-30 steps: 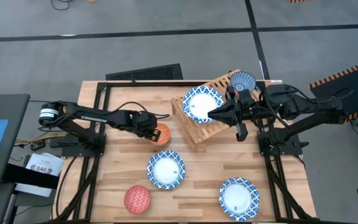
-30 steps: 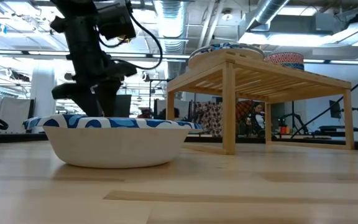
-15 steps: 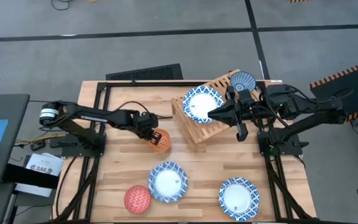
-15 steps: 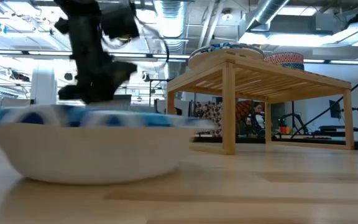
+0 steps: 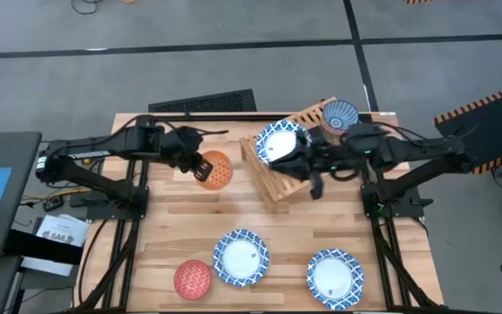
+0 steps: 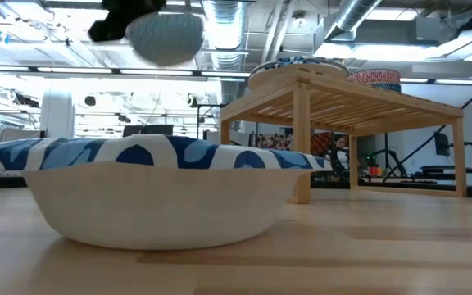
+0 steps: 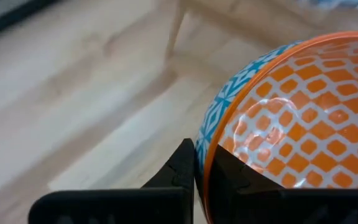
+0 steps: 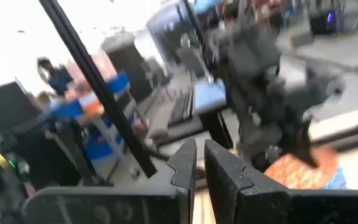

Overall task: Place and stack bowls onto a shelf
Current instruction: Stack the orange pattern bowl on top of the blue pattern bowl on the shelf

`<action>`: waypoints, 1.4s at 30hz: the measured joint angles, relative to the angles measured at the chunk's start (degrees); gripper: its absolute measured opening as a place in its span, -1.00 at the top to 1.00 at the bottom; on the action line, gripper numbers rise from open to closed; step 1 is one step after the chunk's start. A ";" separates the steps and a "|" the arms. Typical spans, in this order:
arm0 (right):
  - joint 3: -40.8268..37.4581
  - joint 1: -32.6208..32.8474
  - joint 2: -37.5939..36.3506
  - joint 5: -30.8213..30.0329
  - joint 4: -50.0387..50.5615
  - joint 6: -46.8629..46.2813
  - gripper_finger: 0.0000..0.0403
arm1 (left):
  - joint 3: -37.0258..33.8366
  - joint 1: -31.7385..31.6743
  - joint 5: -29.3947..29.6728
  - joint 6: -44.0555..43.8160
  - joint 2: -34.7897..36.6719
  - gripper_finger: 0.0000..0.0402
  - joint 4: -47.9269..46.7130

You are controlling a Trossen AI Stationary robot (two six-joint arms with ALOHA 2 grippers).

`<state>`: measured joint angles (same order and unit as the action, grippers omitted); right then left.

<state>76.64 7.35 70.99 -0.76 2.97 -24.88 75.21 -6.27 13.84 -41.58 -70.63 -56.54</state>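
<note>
My left gripper (image 5: 196, 164) is shut on a small orange bowl (image 5: 217, 171), lifted above the table left of the shelf (image 5: 296, 177). The low view shows that bowl's blue-patterned underside (image 6: 167, 36) high up. On the slatted shelf rest a wide blue-and-white bowl (image 5: 279, 142) and a small blue-grey bowl (image 5: 340, 112). My right gripper (image 5: 281, 159) hangs over the near edge of the shelf's wide bowl, fingers together (image 8: 199, 163) with nothing between them. A blue-and-white bowl (image 5: 240, 257), a red bowl (image 5: 193, 279) and another blue-and-white bowl (image 5: 335, 276) sit on the table. My left gripper pinches the orange bowl's rim (image 7: 205, 167), one finger (image 7: 229, 180) inside the bowl and the other finger (image 7: 180, 169) on its blue-patterned outer wall. The fingers come at it from the table's left. The bowl is lifted clear of the table and tilted.
The wide bowl (image 6: 158, 192) near the table's front edge fills the low view ahead of the shelf (image 6: 342, 94). Bare tabletop (image 5: 172, 218) lies between the left arm and the near bowls. People and equipment stand in the room beyond the table.
My left gripper has shut on the orange bowl's rim and lifted it clear, moving toward the far edge. The middle blue-and-white bowl has slid toward the near edge. My right gripper has swung toward the table's left, over the shelf's wide bowl.
</note>
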 joint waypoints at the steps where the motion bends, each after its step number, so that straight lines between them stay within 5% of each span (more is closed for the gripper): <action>1: 1.71 0.00 1.78 0.79 1.20 -0.02 0.70 | 1.81 0.43 0.71 0.39 -0.57 0.99 -0.29; 8: 13.55 0.93 11.00 1.82 24.74 -0.18 0.66 | 9.81 5.56 9.02 2.35 -5.68 0.99 0.06; 14: 17.87 2.08 15.31 0.58 39.07 -3.11 0.41 | 10.63 10.70 18.07 0.16 -10.28 1.00 0.98; 21: 17.81 2.00 18.34 -8.25 41.33 -8.00 0.03 | 10.61 16.27 31.86 -7.67 -13.33 0.98 4.31; 28: 17.90 2.81 18.63 -18.54 37.86 -8.73 0.00 | 10.60 24.11 50.55 -13.19 -13.53 0.98 5.19; 42: 17.86 1.86 19.19 -20.83 32.37 -12.04 0.03 | 10.54 26.48 57.24 -13.00 -13.81 0.99 7.46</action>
<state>94.50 9.21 90.19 -21.59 35.34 -36.92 85.76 20.21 71.08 -54.57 -84.44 -49.08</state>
